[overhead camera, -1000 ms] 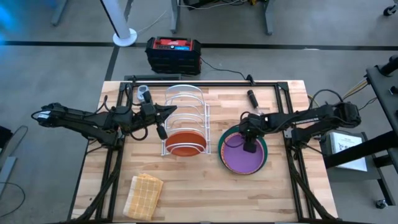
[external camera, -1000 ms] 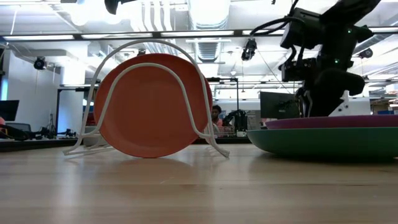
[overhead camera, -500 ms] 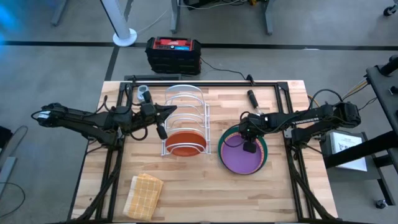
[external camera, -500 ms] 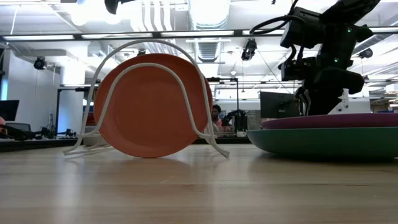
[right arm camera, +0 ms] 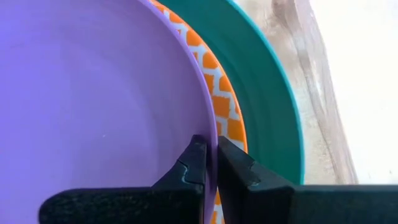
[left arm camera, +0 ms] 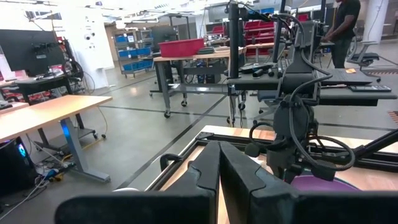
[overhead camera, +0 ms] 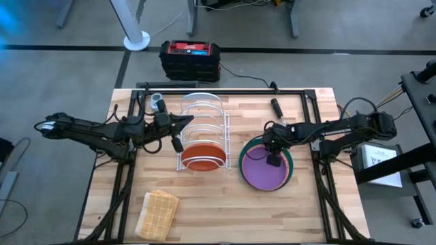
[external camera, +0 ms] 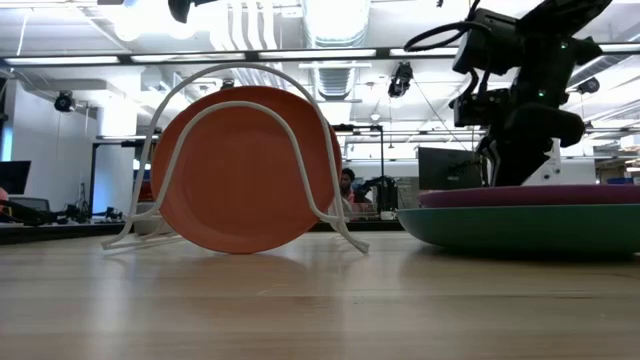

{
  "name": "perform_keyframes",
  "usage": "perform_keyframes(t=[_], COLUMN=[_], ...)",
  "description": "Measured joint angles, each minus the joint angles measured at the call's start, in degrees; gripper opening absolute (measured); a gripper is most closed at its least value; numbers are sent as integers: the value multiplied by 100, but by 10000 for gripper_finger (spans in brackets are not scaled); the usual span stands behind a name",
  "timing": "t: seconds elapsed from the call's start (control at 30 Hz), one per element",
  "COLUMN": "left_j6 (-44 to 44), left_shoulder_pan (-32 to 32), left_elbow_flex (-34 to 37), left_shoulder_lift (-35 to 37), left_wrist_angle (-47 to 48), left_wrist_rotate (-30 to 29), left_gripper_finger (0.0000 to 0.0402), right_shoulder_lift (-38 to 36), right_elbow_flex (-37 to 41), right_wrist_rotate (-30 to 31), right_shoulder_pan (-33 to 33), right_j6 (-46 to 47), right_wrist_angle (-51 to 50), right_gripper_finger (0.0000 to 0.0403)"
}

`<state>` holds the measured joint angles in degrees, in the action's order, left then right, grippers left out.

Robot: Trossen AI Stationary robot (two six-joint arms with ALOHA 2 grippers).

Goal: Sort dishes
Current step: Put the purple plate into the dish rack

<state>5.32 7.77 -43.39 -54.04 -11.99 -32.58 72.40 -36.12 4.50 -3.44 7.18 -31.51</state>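
A purple plate (overhead camera: 262,173) lies on top of an orange-patterned plate (right arm camera: 225,111), which lies in a larger teal plate (overhead camera: 289,163) at the table's right. My right gripper (overhead camera: 274,162) reaches steeply down onto the purple plate and is shut on its rim. A plain orange plate (external camera: 245,170) stands on its edge in the near slot of the white wire rack (overhead camera: 203,122). My left gripper (overhead camera: 178,135) hovers shut and level just left of the rack, holding nothing. My right gripper pinches the purple plate's rim (right arm camera: 209,146) between its two fingers, one finger inside the plate and one outside, over the patterned plate. The fingers come from above, slanting down from the table's right side. The plate still lies on the stack.
A tan woven cloth (overhead camera: 158,212) lies near the table's front left. A small cup (overhead camera: 158,101) and a dark tool (overhead camera: 276,105) sit by the far edge. A black and red box (overhead camera: 191,60) stands on the floor beyond. Bare wood lies between rack and front edge.
My right gripper has shut on the purple plate's rim while staying in place. The purple plate has shifted slightly left; the other plates and my left arm have kept still.
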Motion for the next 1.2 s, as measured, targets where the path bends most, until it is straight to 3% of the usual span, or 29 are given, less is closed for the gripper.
perform_keyframes(t=[0.57,1.2], left_j6=[-2,17], left_shoulder_pan=[2,1], left_elbow_flex=[-1,-1], left_shoulder_lift=[0,0], left_wrist_angle=[-15,-48], left_wrist_rotate=[0,-16], left_gripper_finger=[0,0], right_shoulder_lift=[-1314,-2662], right_elbow_flex=[7,7], right_wrist_rotate=[45,1000], right_shoulder_pan=[4,4], right_j6=[325,476], right_wrist_angle=[-586,61], right_gripper_finger=[7,0])
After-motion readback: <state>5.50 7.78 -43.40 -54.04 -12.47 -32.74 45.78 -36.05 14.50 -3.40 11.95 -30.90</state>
